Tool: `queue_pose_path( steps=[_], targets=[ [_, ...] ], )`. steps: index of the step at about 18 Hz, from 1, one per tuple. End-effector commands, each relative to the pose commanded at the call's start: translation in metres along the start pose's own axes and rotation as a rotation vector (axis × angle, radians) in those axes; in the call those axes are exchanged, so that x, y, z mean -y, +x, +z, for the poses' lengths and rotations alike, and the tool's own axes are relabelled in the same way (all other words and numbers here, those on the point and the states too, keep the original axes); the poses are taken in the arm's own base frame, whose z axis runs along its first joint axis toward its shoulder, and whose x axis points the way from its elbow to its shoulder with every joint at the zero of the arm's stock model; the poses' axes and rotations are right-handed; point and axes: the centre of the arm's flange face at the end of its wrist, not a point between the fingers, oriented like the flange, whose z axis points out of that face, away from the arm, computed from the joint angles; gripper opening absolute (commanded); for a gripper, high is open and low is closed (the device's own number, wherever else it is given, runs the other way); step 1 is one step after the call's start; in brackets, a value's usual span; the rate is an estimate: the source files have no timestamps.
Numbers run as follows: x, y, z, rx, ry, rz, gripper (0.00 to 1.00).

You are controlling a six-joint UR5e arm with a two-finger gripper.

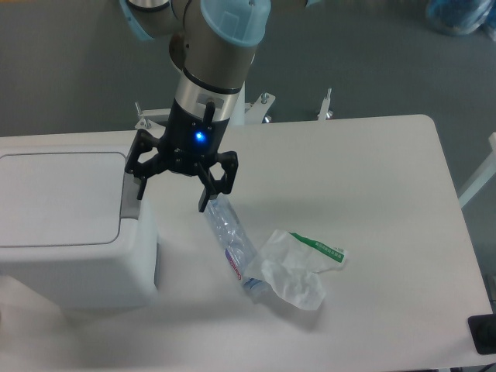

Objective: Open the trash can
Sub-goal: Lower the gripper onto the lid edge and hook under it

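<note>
White table (372,178) with rounded corners, dark grey floor (70,70) behind; something blue (461,15) top right on the floor. Bin (66,225) sits at the table's left edge, lid flat and closed, grey tab (129,203) on its right side. Gripper (172,194) hangs just above the tab, fingers spread apart, nothing held, blue LED lit. Just right of it lies a crushed clear bottle (231,242), its label unreadable. White wrapper (298,267) with a green stripe overlaps the bottle's lower end; print too small to read.
</note>
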Motion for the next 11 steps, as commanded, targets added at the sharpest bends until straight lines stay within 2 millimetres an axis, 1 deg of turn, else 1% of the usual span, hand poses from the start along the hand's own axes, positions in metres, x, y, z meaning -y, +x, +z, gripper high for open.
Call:
queue_pose_path(
  steps=[5,11],
  targets=[
    [-0.0018,0.0005,0.0054,-0.002,-0.007,0.001,1.0],
    [-0.0021,0.0015,0.0074,-0.003,-0.01,0.003,1.0]
  ],
)
